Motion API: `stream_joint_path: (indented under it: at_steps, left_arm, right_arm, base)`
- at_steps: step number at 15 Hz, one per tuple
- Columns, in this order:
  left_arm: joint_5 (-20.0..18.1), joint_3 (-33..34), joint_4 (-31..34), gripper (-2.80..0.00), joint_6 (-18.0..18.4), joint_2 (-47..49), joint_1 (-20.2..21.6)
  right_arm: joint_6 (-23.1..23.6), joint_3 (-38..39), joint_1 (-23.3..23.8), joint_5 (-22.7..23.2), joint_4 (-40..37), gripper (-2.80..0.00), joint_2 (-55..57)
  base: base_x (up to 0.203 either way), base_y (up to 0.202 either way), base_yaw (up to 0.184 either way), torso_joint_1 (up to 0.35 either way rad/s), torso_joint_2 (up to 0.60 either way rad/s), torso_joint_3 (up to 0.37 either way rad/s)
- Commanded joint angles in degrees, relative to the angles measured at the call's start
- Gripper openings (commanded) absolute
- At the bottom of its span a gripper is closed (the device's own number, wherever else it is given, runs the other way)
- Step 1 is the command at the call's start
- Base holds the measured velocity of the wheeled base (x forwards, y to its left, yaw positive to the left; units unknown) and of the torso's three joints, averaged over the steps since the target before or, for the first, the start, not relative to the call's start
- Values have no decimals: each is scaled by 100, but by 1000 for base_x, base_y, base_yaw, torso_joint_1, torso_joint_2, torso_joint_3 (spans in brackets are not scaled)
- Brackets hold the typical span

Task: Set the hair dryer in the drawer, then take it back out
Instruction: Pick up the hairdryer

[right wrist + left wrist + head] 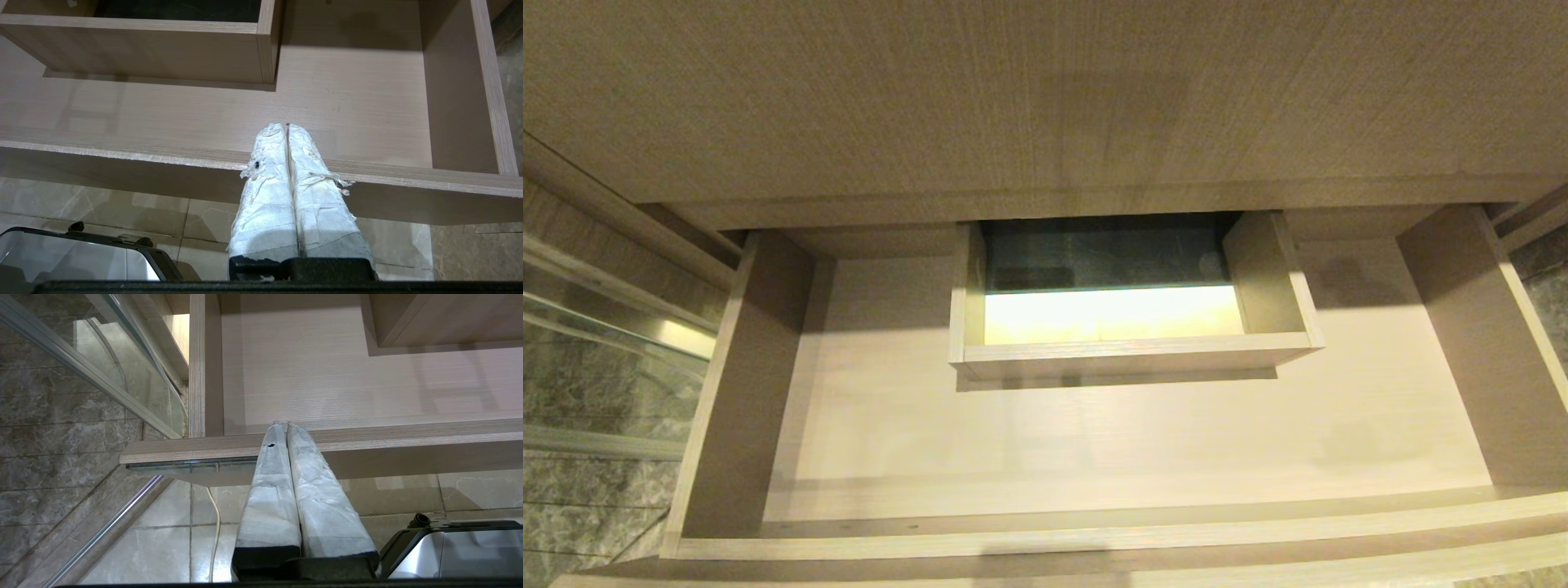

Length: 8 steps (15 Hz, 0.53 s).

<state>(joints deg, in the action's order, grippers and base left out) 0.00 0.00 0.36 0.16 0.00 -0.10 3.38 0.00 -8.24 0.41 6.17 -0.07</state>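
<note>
- My left gripper (pixel 284 425) and right gripper (pixel 286 125) sit pressed closed, empty, at the drawer (pixel 1094 539) front edge, 6 o'clock
- I can't see the hair dryer anywhere; the drawer looks bare
- Risk: the boxed cut-out (pixel 1131 355) at 12 o'clock could snag the dryer or cord, I reckon

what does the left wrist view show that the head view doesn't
Only the left wrist view shows the left claw, fingers pressed together, hanging just outside the front edge of the open drawer; a white cord on the tiled floor; and part of the robot's base.

Only the head view shows the whole drawer from above, the dark opening inside the boxed cut-out, and the wood-grain surface above.

Both show the drawer open with no hair dryer inside, and the glass panel beside it.
</note>
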Motion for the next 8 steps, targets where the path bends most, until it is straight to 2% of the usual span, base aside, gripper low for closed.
stream_joint_path:
  at_steps: [1,8]
  left_arm:
    - [0,9,0,-280,2,0,1]
    - [0,0,0,-280,2,0,1]
  right_arm:
    - [4,229,-2,2,7,-280,-222]
    - [4,229,-2,2,7,-280,-222]
  base:
    - [0,0,0,0,0,0]
    - [0,0,0,0,0,0]
